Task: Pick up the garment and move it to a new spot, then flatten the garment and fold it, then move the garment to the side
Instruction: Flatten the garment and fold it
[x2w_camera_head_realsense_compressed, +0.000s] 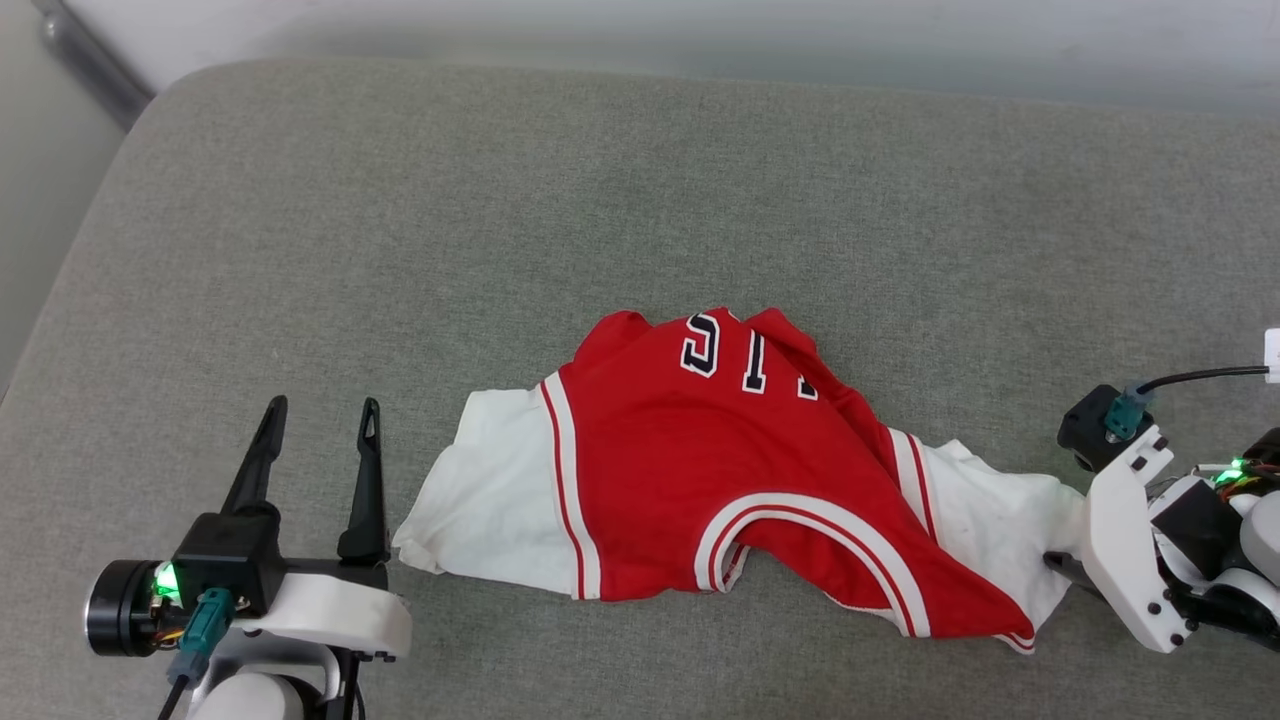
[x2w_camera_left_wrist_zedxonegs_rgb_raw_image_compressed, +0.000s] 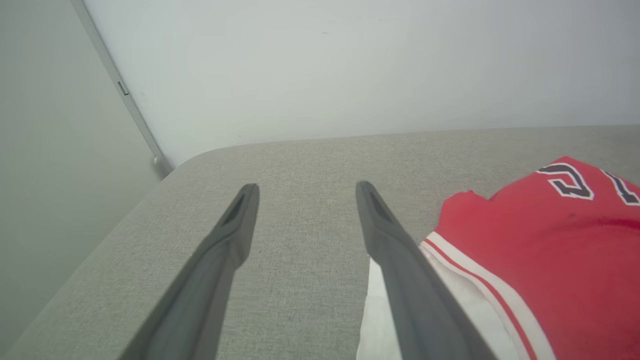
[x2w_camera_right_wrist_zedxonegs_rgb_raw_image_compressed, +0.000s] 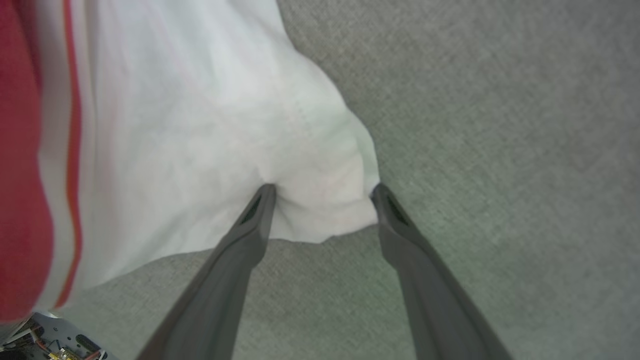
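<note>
And there it was: the garment (x2w_camera_head_realsense_compressed: 720, 470) lay rumpled near the middle of the grey cushion (x2w_camera_head_realsense_compressed: 400, 200), print side up, with part of the red body humped and folded over itself. Your left gripper (x2w_camera_head_realsense_compressed: 322, 408) hung just beside the left sleeve (x2w_camera_head_realsense_compressed: 480, 490), fingers spread wide, nothing between them. Your right gripper (x2w_camera_right_wrist_zedxonegs_rgb_raw_image_compressed: 324, 189) was spread too, and look at that: the corner of the right sleeve (x2w_camera_head_realsense_compressed: 1000, 520) sat between its fingertips, both tips touching the cloth, not pinched.

How would it handle? By the look of it, soft, thin and light, with no stiffness at all. It would likely sag and bunch wherever you lifted it, and a single layer could slide out of a loose pinch. My call was to take it at the sleeve hems or along the striped trim (x2w_camera_head_realsense_compressed: 570, 480), where the cloth looked doubled, one hold on each side so it hung open.

The count: one garment, two white sleeves, two grippers, two dark fingers on each.
</note>
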